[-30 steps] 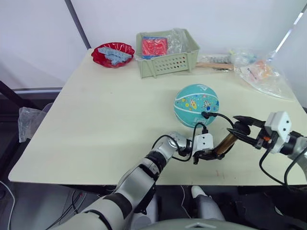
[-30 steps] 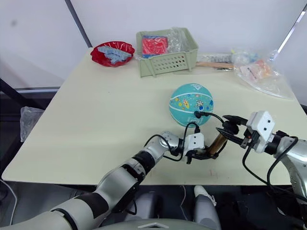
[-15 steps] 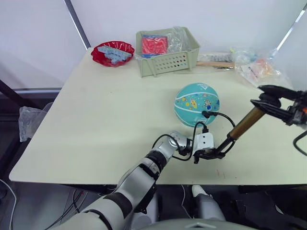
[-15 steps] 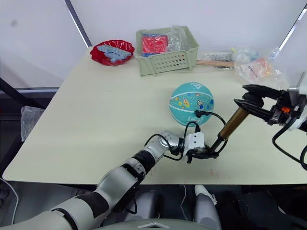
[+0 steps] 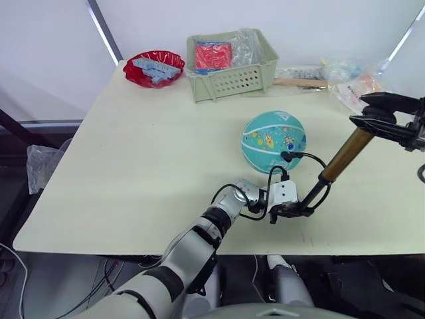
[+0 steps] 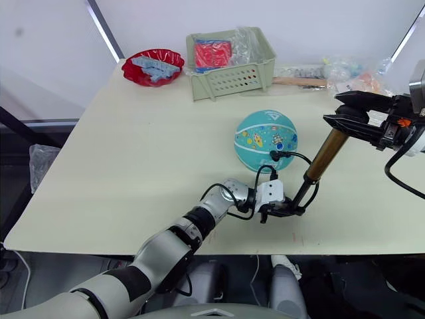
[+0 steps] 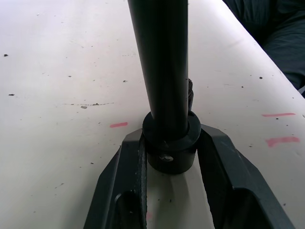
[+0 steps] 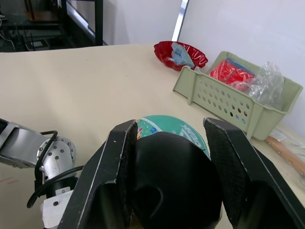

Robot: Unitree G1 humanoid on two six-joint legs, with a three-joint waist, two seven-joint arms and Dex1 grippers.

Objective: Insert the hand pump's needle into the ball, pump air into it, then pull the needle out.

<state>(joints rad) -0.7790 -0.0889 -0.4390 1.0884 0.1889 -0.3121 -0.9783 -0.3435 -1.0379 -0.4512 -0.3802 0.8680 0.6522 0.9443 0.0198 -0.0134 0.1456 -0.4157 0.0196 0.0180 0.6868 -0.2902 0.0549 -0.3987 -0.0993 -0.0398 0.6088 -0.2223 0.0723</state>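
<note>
Left eye view — pumping, hand pump [image 5: 335, 167] extended.
Left end effector [image 5: 292, 211] pinches its black base at the bench [image 5: 146, 153] edge; right end effector [image 5: 388, 119] clamps the handle. Beyond, the hose reaches the ball [image 5: 273, 143] — light, rounded, probably prone to rolling; grip the stiff barrel ends.
</note>
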